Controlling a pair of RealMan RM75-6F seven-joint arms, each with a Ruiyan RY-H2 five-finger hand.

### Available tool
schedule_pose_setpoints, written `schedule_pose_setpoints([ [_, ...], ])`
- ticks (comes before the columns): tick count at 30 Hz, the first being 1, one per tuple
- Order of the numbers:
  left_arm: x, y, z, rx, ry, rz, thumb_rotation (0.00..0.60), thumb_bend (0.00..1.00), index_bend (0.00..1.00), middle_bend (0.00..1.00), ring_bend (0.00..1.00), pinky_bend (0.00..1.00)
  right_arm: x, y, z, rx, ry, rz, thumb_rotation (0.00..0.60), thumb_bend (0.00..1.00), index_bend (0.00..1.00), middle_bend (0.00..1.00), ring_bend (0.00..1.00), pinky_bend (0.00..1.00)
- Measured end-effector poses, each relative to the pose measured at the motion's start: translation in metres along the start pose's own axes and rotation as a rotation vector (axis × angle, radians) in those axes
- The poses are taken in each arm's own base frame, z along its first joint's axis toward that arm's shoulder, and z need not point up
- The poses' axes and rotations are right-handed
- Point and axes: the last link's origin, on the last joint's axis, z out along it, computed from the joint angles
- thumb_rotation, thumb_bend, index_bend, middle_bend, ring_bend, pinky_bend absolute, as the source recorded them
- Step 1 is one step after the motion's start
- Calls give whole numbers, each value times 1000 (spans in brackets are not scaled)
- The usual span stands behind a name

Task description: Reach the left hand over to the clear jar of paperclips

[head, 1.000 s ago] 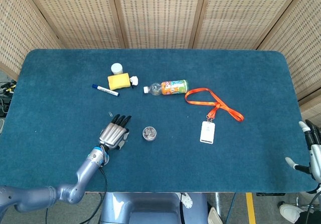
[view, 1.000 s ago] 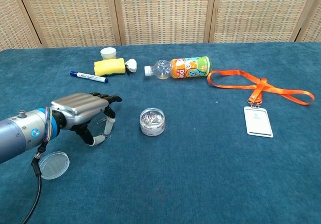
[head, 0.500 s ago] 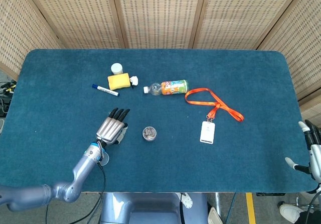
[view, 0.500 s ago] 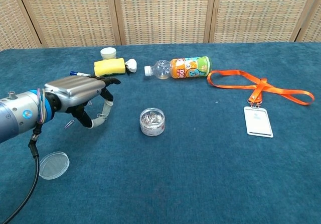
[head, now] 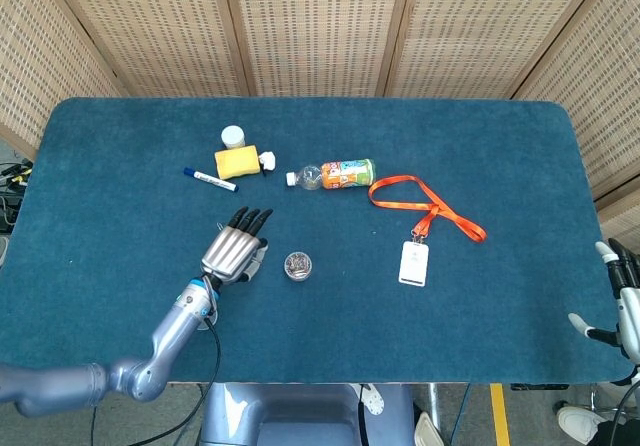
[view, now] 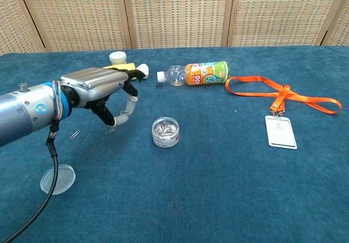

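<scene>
The left hand [view: 103,93] hovers with a paperclip pinched between thumb and finger, just left of the clear jar of paperclips [view: 165,132] standing mid-desk. The jar looks light, rigid and smooth; holding its round sides seems safest.

My head view looks steeply down from high up, taking in the whole blue counter [head: 500,146] from afar. My chest view sits low and close, facing the wicker screens [view: 174,14]. Both share the counter's middle and left hand [head: 232,253].
</scene>
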Motion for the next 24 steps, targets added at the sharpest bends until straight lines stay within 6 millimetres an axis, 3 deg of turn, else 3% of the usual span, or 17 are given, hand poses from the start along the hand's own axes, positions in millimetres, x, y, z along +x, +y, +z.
schedule_pose_setpoints([
  [13, -2, 57, 35, -40, -26, -18, 600, 508, 713, 0, 0, 0, 2, 7, 3, -25, 3, 15, 600, 0, 0, 0, 0, 0],
  [22, -6, 69, 51, -18, -29, -19, 600, 510, 713, 0, 0, 0, 3, 12, 7, -40, 1, 26, 600, 0, 0, 0, 0, 0],
  [24, -6, 68, 51, -17, -31, -19, 600, 510, 675, 0, 0, 0, 3, 13, 7, -43, 1, 25, 600, 0, 0, 0, 0, 0],
])
